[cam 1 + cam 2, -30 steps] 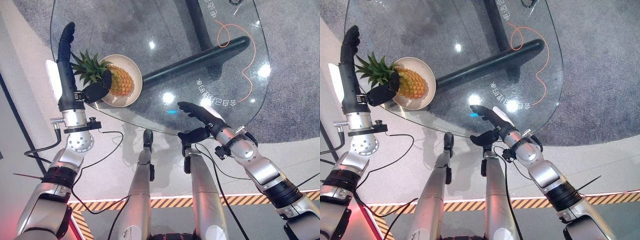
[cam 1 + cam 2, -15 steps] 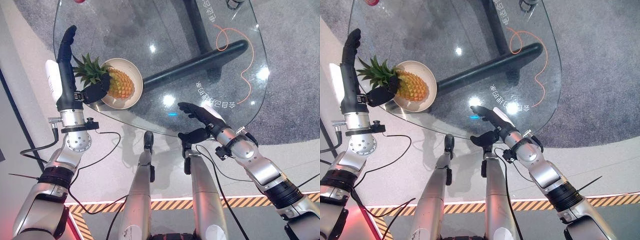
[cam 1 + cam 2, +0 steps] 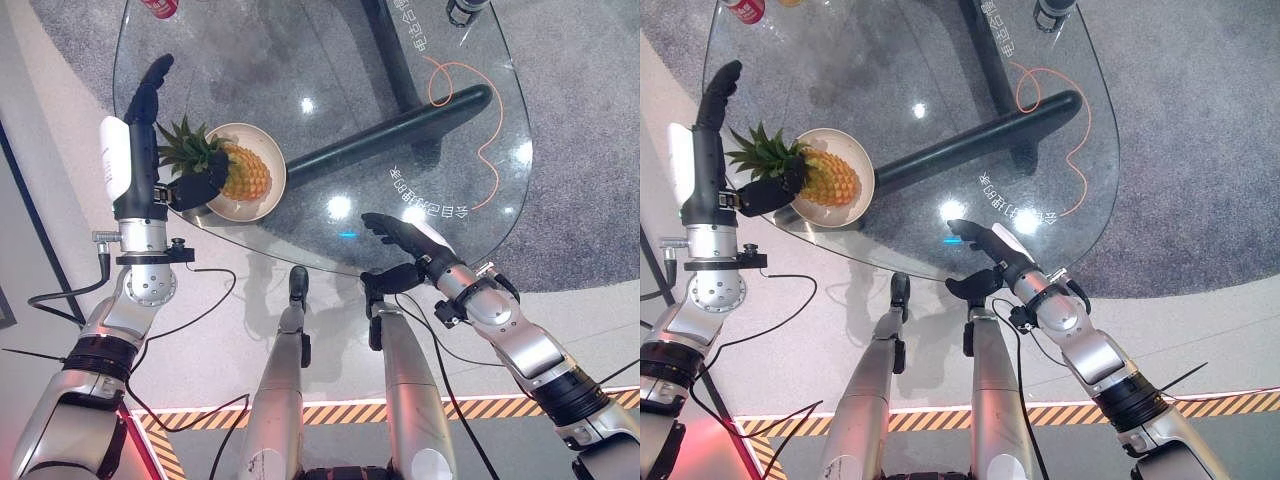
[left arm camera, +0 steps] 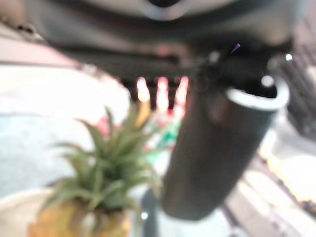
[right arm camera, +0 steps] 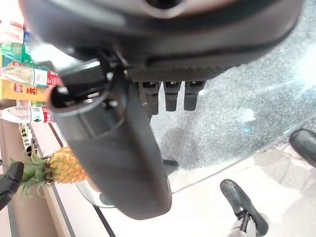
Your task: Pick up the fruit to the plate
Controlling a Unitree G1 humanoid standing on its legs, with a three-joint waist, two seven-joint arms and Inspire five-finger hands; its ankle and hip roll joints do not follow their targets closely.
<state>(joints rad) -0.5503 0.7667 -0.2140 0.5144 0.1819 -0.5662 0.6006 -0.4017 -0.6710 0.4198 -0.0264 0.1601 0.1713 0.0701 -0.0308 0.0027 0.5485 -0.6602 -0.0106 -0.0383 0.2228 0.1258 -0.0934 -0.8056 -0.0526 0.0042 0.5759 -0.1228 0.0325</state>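
A pineapple (image 3: 245,175) lies on its side on a cream plate (image 3: 266,150) near the left edge of the round glass table (image 3: 330,60), its green crown towards my left hand (image 3: 140,195). That hand stands beside the plate with its fingers pointing forward, open, and its thumb (image 3: 195,188) hovers above the base of the crown. The left wrist view shows the crown (image 4: 111,173) just past the thumb. My right hand (image 3: 405,235) hovers open over the table's near edge, holding nothing.
A bottle with a red label (image 3: 160,6) stands at the table's far left edge and a dark object (image 3: 465,10) at its far side. Under the glass run the table's dark foot (image 3: 400,125) and an orange cable (image 3: 490,150) on grey carpet.
The camera has shifted, so the whole scene sits a little differently. My left hand has turned slightly beside the plate. The pineapple stays on the plate and the right hand keeps its pose.
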